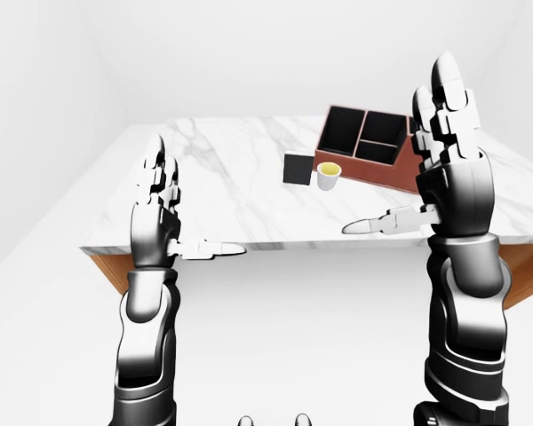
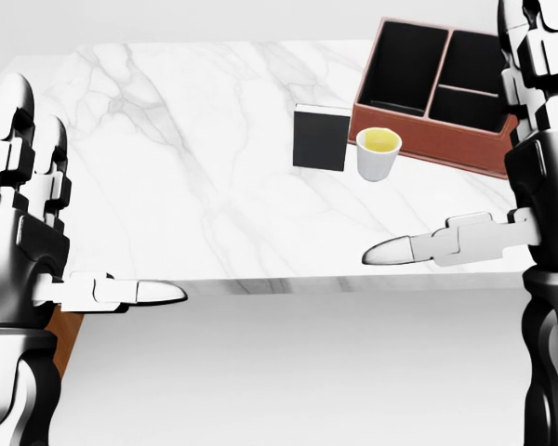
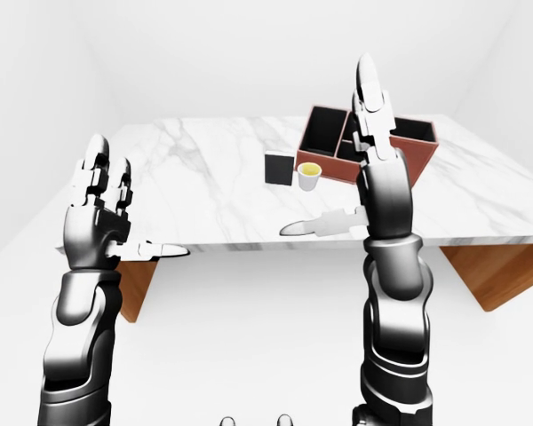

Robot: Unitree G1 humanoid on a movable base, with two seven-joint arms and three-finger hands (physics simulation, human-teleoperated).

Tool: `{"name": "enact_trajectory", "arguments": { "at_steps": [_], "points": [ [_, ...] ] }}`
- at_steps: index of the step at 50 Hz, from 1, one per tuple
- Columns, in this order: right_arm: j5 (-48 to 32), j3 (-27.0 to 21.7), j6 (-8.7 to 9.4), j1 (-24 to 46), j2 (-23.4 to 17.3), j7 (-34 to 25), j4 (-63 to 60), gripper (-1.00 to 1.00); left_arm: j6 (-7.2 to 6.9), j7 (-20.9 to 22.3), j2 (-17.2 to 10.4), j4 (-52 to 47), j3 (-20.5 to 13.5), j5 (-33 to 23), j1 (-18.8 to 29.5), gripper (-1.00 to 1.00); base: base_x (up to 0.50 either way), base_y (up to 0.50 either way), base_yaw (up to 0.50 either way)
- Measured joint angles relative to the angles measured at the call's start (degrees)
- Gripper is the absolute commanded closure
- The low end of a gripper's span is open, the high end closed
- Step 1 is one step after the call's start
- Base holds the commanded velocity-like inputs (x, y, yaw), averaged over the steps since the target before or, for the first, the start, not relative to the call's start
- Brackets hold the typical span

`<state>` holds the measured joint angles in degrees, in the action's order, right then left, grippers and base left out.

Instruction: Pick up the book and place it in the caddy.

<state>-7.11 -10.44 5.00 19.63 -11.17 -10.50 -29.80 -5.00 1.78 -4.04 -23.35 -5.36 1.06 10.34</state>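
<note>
— While both hands hang short of the desk (image 1: 222,177), which one should you send?

— Your right hand (image 2: 530,158). It's held upright, fingers close together and thumb out, holding nothing; so is your left hand (image 2: 28,223), which sits well apart from everything.

— Where's the book (image 2: 322,137) from that right hand?

— Beyond it and off to its left, standing upright on the desk, its flat face toward you.

— Anything crowding it?

— A cup (image 2: 378,153) just beside it on the hand's side. The caddy (image 2: 428,139) lies just past both, compartments apparently free.
</note>
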Motion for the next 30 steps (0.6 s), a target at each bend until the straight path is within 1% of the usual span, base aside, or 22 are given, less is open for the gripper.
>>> {"name": "enact_trajectory", "arguments": {
  "at_steps": [30],
  "points": [
    [1.1,-0.3,0.0,-1.2,0.0,0.4,1.6,-1.0,0.0,0.2,0.2,0.2,0.3,-0.5,-0.5,-1.0,0.17,0.0,0.0]
  ]
}}
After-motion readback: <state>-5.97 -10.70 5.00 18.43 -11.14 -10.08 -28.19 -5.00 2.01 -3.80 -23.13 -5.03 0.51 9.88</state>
